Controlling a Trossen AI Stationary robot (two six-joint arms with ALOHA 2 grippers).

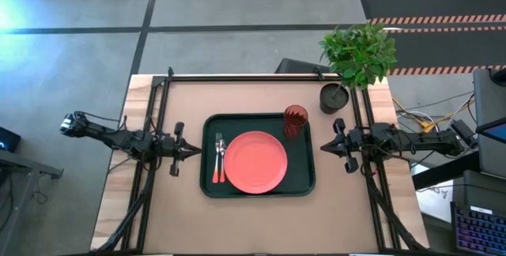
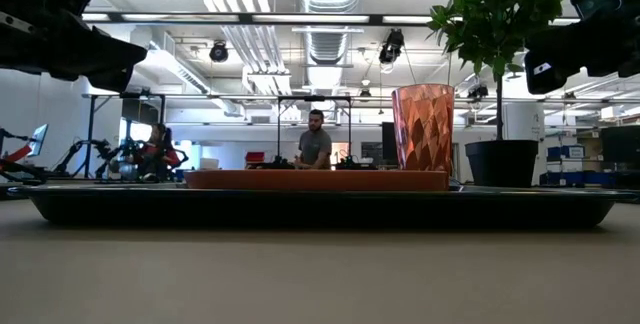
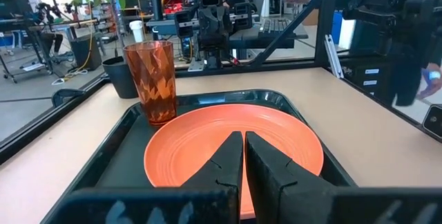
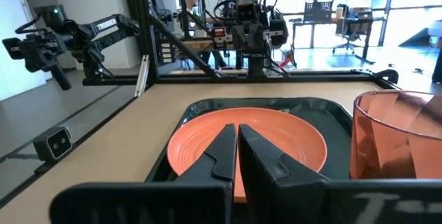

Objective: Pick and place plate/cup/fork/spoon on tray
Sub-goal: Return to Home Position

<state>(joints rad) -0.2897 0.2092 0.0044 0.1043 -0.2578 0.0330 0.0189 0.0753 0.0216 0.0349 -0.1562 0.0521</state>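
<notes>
The dark green tray (image 1: 303,178) lies at the table's middle. The coral-orange plate (image 1: 256,162) lies flat in it. The red ribbed cup (image 1: 295,120) stands upright in the tray's far right corner. The fork and the spoon (image 1: 219,161) lie side by side on the tray left of the plate, silver heads toward the far edge; I cannot tell which is which. My left gripper (image 1: 194,152) hovers shut just off the tray's left rim. My right gripper (image 1: 326,147) hovers shut just off its right rim. Both point at the plate (image 3: 207,148) (image 4: 276,131) and hold nothing.
A green plant in a dark pot (image 1: 335,96) stands at the far right, just behind the cup. Black frame rails (image 1: 150,129) run along both sides and the far edge of the table. People sit in the room beyond (image 2: 315,149).
</notes>
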